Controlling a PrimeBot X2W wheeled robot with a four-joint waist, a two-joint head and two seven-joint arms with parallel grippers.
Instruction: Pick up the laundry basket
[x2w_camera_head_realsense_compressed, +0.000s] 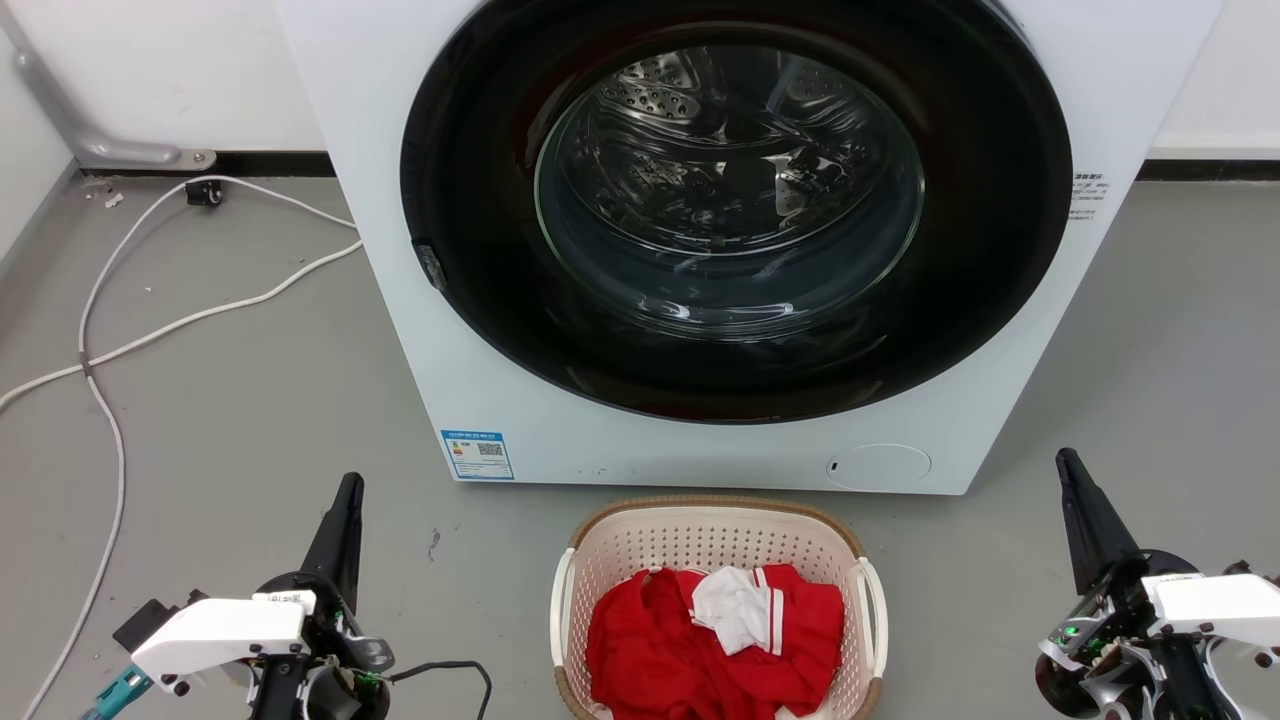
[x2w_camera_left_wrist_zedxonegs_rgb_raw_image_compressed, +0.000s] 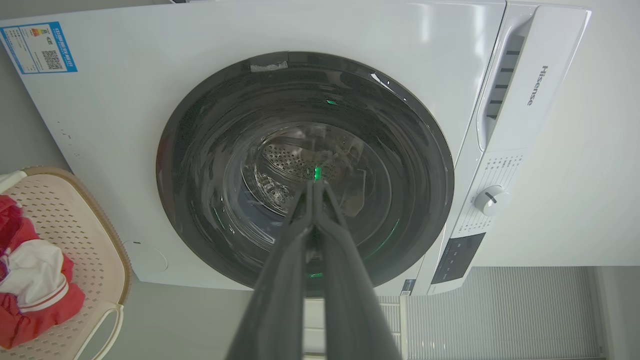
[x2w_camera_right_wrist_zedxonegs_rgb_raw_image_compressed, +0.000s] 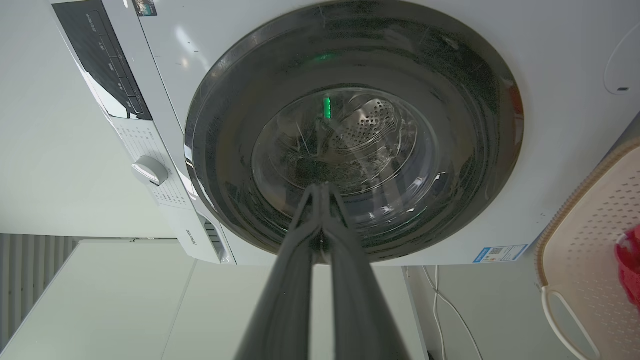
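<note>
Washing machine (x2w_camera_head_realsense_compressed: 420, 330): white front-loader, takes up the top of the head view. Round dark door (x2w_camera_head_realsense_compressed: 735, 200) closed, steel drum visible through the glass.

Floor (x2w_camera_head_realsense_compressed: 230, 400): grey, smooth. Machine and basket both stand on it.

Laundry basket (x2w_camera_head_realsense_compressed: 700, 545): on the floor just in front of the machine, below the door, at bottom centre of the head view between the two arms. Cream perforated walls, brown woven-look rim, a white handle (x2w_camera_head_realsense_compressed: 560, 610) on each short side. It stands upright, apart from both grippers. A corner of it also shows at the lower left of the left wrist view (x2w_camera_left_wrist_zedxonegs_rgb_raw_image_compressed: 95, 235) and at the right edge of the right wrist view (x2w_camera_right_wrist_zedxonegs_rgb_raw_image_compressed: 590, 240).

Red garment (x2w_camera_head_realsense_compressed: 660, 650): crumpled inside the basket, covering most of its bottom.

White cloth (x2w_camera_head_realsense_compressed: 733, 605): bunched on top of the red garment, near the middle.

Left gripper (x2w_camera_head_realsense_compressed: 348, 490): lower left, off to the basket's left side, well apart from it. Fingers pressed together into one dark spike pointing at the machine. In its own wrist view the tips (x2w_camera_left_wrist_zedxonegs_rgb_raw_image_compressed: 315, 186) meet in front of the door glass.

Right gripper (x2w_camera_head_realsense_compressed: 1066, 462): lower right, off to the basket's right side, well apart from it. Fingers likewise pressed together, tips (x2w_camera_right_wrist_zedxonegs_rgb_raw_image_compressed: 322, 187) meeting in front of the door.

White cable (x2w_camera_head_realsense_compressed: 100, 330): loops over the floor left of the machine.

Blue-edged sticker (x2w_camera_head_realsense_compressed: 477, 454): machine's lower left corner.

Dial (x2w_camera_left_wrist_zedxonegs_rgb_raw_image_compressed: 489, 200): white knob on the control panel.
</note>
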